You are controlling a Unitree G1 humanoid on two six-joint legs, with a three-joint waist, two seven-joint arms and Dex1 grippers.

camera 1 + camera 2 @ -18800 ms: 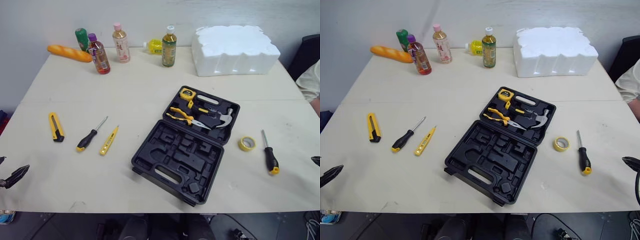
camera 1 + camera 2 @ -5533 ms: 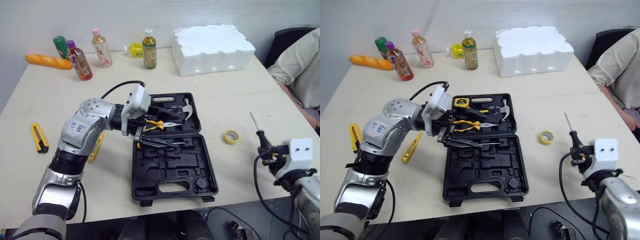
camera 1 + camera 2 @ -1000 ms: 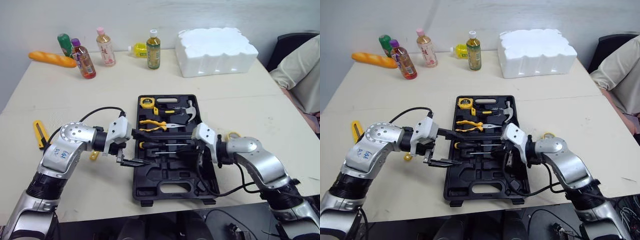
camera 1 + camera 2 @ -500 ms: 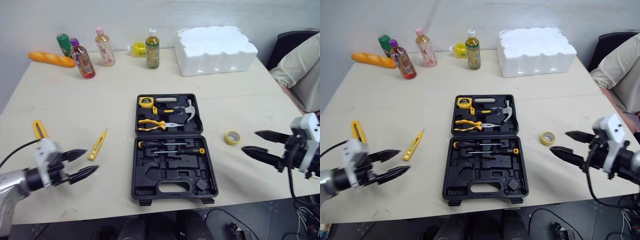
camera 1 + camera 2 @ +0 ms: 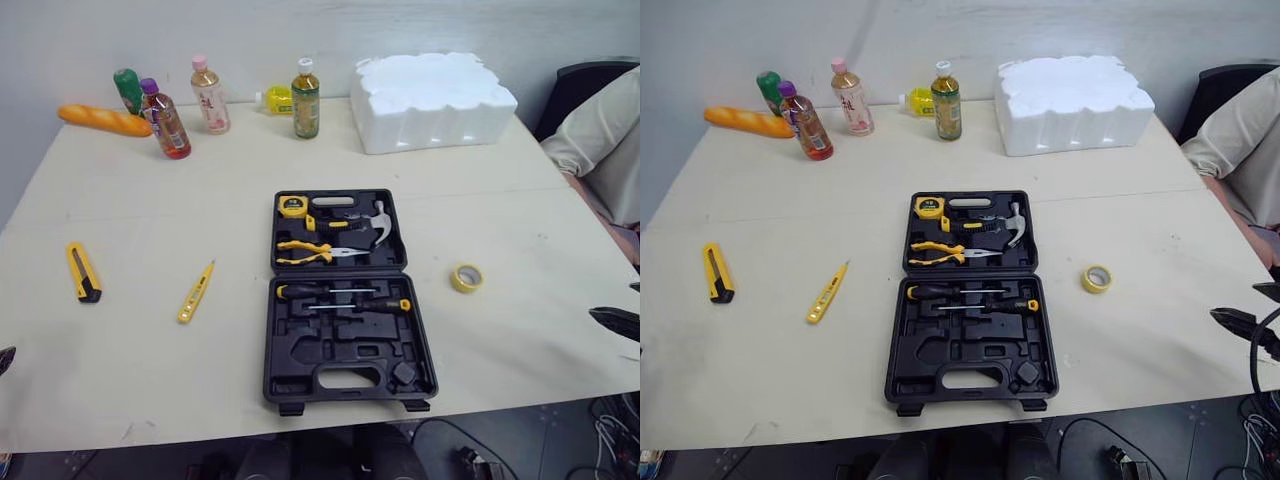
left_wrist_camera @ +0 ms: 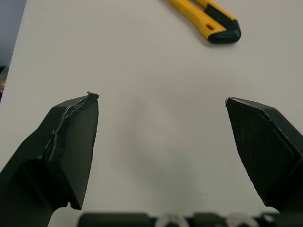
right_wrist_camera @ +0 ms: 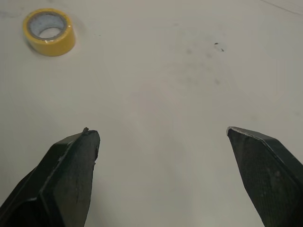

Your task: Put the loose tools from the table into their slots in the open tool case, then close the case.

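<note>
Blocked at centre of table, toward near edge, by open tool case, lid lying flat. Passable across left half, save utility knife near left edge and yellow tester pen between knife and case. Passable right of case, save tape roll nearby. Crowded along far edge: bottles, bread loaf, foam block.
</note>
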